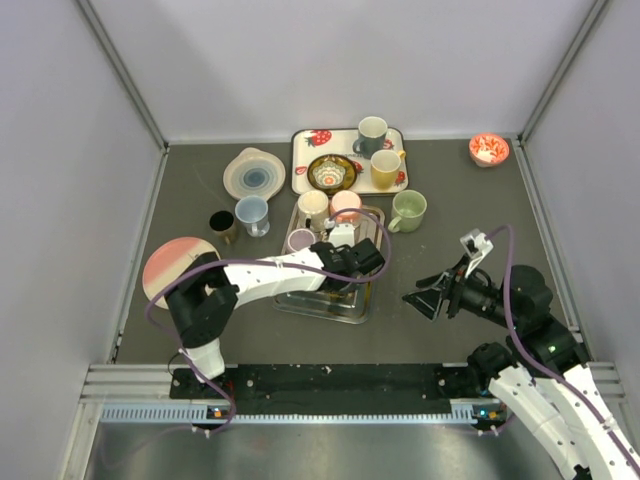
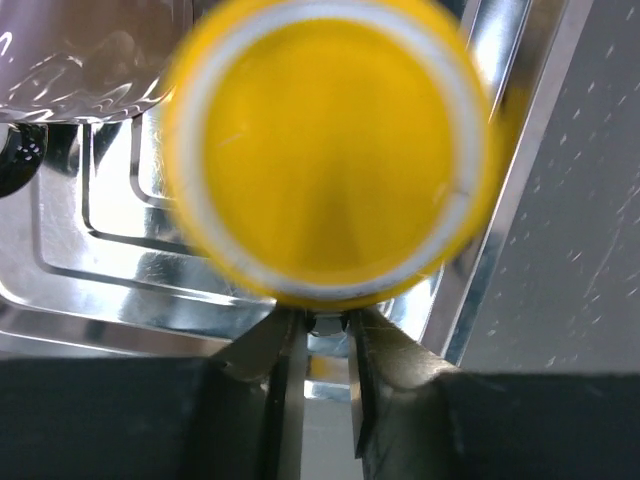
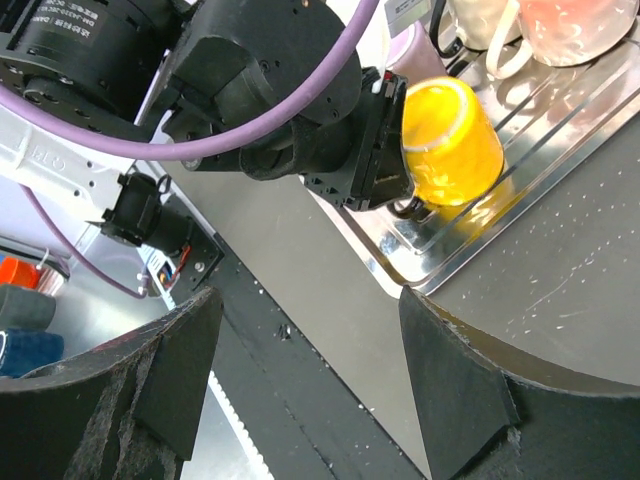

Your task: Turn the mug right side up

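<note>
The left gripper (image 2: 322, 335) is clamping narrowly onto the yellow mug (image 2: 325, 160) by its handle, a sound hold for seemingly stiff, slick, breakable ware.

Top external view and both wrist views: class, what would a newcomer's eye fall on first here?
The yellow mug fills the left wrist view, blurred, held in the left gripper over the metal tray. From above, mugs and plates crowd the far side of the table, and the right gripper hangs open to the tray's right.
</note>
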You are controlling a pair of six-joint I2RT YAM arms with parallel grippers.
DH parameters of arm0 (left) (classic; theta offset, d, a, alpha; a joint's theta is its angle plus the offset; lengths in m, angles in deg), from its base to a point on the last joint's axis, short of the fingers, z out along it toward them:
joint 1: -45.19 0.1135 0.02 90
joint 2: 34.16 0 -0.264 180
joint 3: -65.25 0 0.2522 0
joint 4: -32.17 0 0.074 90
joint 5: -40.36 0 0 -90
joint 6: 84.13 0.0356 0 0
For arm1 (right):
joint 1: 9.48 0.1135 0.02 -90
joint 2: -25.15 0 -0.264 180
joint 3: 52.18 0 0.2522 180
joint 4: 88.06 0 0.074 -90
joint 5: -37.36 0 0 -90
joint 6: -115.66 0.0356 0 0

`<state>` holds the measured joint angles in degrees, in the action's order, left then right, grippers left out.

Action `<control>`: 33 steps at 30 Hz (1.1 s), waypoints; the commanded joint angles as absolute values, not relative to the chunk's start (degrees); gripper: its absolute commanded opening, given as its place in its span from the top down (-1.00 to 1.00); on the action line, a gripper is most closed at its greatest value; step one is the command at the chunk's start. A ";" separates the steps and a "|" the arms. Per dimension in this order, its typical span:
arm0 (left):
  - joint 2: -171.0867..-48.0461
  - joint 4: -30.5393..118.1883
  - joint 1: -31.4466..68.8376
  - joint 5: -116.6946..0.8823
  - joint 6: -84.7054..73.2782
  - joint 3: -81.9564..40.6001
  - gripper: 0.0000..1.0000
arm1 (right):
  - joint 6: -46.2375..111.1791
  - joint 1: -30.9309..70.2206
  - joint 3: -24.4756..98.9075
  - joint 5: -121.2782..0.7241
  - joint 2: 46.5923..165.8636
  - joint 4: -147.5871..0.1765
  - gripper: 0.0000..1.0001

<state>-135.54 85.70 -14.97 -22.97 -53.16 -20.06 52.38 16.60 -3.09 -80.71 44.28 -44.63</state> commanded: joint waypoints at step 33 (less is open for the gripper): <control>-97.03 36.50 -17.13 -36.54 -44.04 -0.73 1.00 | 70.71 16.62 -8.70 -75.74 34.81 -54.34 -0.54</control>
<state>-106.23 63.97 -18.90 -35.91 -41.95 -7.23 62.63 16.60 -7.13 -73.94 35.10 -47.08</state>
